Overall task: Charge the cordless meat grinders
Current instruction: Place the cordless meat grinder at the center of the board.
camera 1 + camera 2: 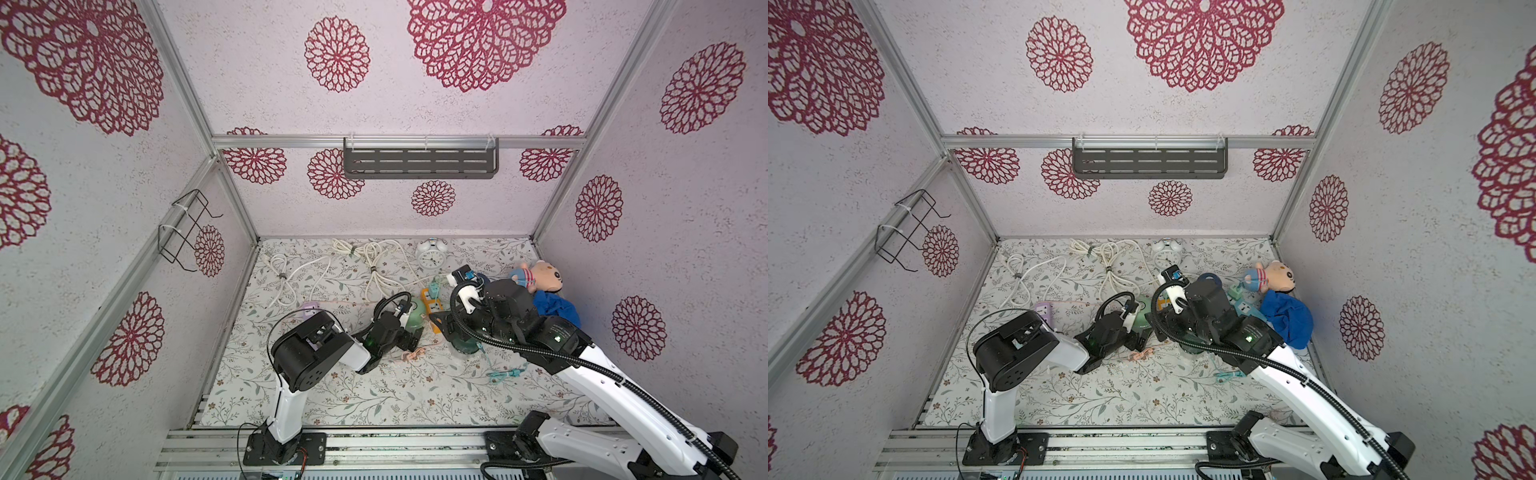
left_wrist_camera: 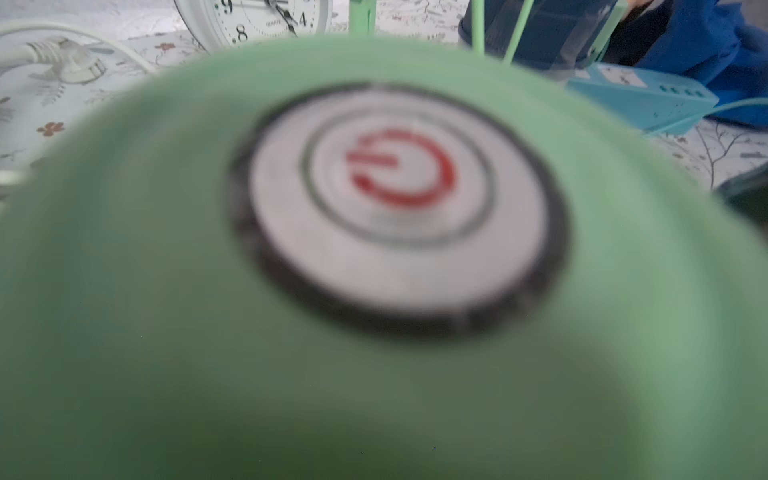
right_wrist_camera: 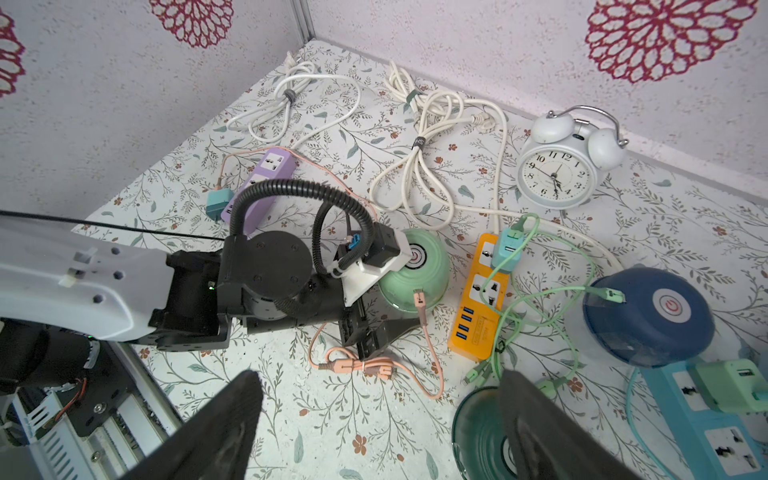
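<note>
Right wrist view alone shows right end effector [image 3: 379, 376] splayed, empty; left end effector [image 3: 399, 307] unclear.

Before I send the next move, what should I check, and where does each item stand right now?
1. Plug of pink cable seated in mint green grinder: ok.
2. Plug of green cable seated in navy blue grinder: ok.
3. Cable in dark green grinder: cannot tell, right gripper hides most of it.
4. Jaws of right gripper open: ok.
5. Jaws of left gripper free of mint green grinder: cannot tell, one side hidden.
6. Slack of pink cable clear of left gripper: not ok, bundled close beside it.
</note>
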{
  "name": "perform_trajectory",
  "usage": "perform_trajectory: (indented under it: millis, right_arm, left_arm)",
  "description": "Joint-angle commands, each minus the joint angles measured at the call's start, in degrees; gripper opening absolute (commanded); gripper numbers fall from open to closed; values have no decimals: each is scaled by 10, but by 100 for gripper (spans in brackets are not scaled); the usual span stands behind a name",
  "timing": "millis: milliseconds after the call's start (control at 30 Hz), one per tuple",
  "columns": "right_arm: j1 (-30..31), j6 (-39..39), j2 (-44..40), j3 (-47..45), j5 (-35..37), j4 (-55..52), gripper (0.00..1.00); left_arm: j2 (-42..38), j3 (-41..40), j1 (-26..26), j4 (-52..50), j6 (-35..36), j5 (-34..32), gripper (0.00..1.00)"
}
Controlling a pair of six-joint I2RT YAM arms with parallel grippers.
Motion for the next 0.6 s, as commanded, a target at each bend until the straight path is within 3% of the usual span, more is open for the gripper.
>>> perform_trajectory:
  millis: [0, 167, 267, 400, 467, 567]
  right_arm:
    - [-3, -2, -9, -3, -3, 27, 93]
    - [-3, -4, 0, -11, -13, 46, 94]
    - [-3, -4, 7, -17, -23, 62, 94]
    - [-4, 3, 20, -26, -29, 83, 90]
    - [-3, 6, 28, -30, -30, 93, 86]
    - [-3, 13, 40, -37, -43, 110, 82]
  left_arm:
    - [-58, -30, -9, 6, 3, -41, 97]
    - [-147, -85, -33, -17, -3, -110, 97]
    - [-219, -81, -63, -119, -8, -191, 97]
    - [-325, -43, -93, -337, -65, -303, 97]
    - [-371, -13, -88, -458, -140, -350, 97]
    - [-415, 67, -50, -717, -286, -377, 97]
